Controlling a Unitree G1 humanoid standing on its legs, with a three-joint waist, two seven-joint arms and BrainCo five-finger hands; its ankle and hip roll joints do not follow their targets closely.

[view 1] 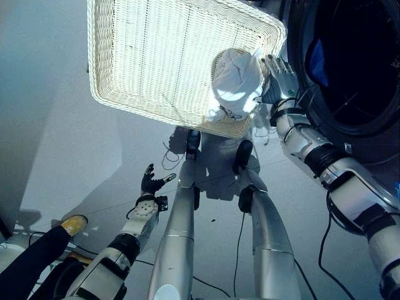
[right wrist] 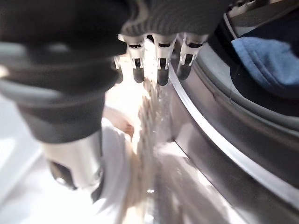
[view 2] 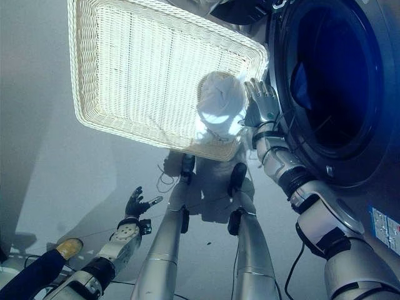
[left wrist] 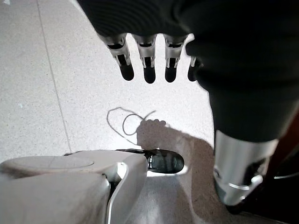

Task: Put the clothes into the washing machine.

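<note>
Over by the washing machine (view 2: 337, 94), the white wicker basket (view 1: 156, 56) was up off the floor with a bundled white garment (view 1: 236, 78) in its corner nearest the drum. Right hand (view 1: 279, 78) was up against that bundle at the basket rim, fingers (right wrist: 161, 70) pretty much straight, not really wrapped around anything as far as I could see. Something blue (right wrist: 264, 60) was already lying inside the drum. Left hand (view 1: 150, 182) hung low over the bare floor, well away from the basket, fingers loose and spread, holding nothing. Someone's dark-trousered leg and yellow shoe (view 1: 74, 224) poked in near it.
</note>
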